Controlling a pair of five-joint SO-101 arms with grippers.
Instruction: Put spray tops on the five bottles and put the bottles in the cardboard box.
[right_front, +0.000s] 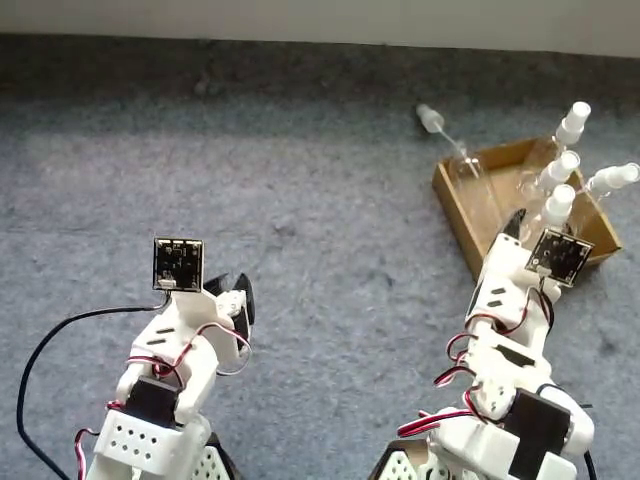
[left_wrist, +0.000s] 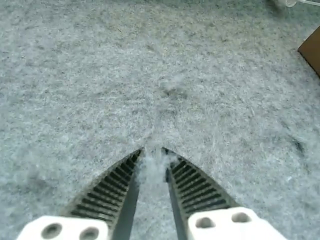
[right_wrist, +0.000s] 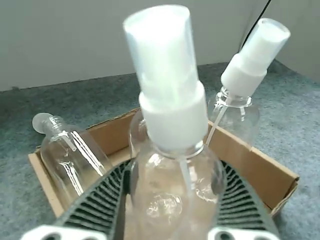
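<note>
My right gripper (right_wrist: 173, 172) is opening around a clear bottle (right_wrist: 175, 195) with a white spray top (right_wrist: 167, 80), upright in the cardboard box (right_wrist: 257, 162). In the high view this gripper (right_front: 535, 228) is at the box's (right_front: 455, 205) near side, with that bottle (right_front: 556, 204) among several other topped bottles. One bottle (right_wrist: 239, 102) stands upright behind it, and another (right_wrist: 72, 157) lies tilted against the box wall. My left gripper (left_wrist: 152, 151) hovers low over bare carpet, open by a narrow gap with nothing in it; in the high view it (right_front: 240, 297) is far left of the box.
Grey carpet (right_front: 300, 170) covers the table. The tilted bottle's spray top (right_front: 430, 118) sticks out past the box's far left corner. A black cable (right_front: 60, 340) loops beside the left arm. A pale wall (right_front: 320, 20) edges the far side.
</note>
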